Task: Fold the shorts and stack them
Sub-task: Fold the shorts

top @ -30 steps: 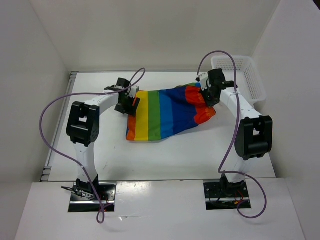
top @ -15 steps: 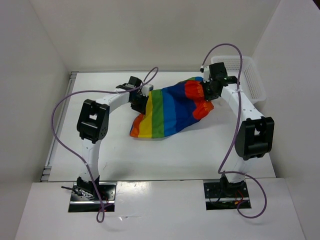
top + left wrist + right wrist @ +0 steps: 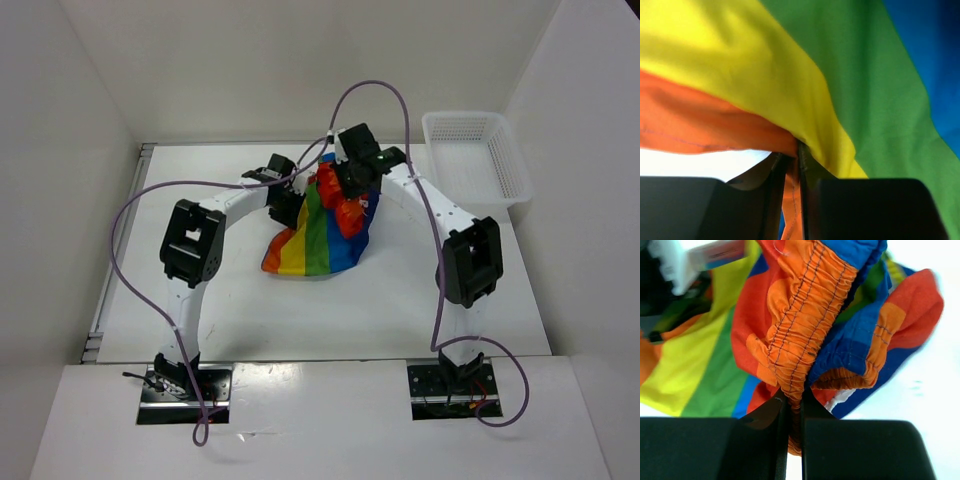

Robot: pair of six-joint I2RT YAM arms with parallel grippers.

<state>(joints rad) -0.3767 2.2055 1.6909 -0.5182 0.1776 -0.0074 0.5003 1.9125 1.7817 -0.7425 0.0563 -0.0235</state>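
The white table point(image 3: 400, 300) fills the floor of a white-walled enclosure; both arms reach from its near edge toward the middle far part. The shorts point(image 3: 320, 235) are bunched there, near the table's centre, their lower hem resting on the surface with orange, yellow, green and blue stripes fanning toward the near side; the upper part is lifted and crumpled between the two grippers. The white mesh basket point(image 3: 500, 160) sits at the far right corner; the shorts are outside it, well apart to its left. The right arm's forearm crosses above the right edge of the cloth and hides part of it in the top view.

The left gripper point(image 3: 285, 200) meets the cloth's far left edge; its wrist view shows the jaws pressed together on an orange and yellow fold point(image 3: 799, 165). The right gripper point(image 3: 350, 180) sits just beside it to the right; its jaws are pinched narrow on the gathered orange waistband point(image 3: 792, 405), red and blue cloth hanging around. A purple cable point(image 3: 400, 100) loops above each arm.
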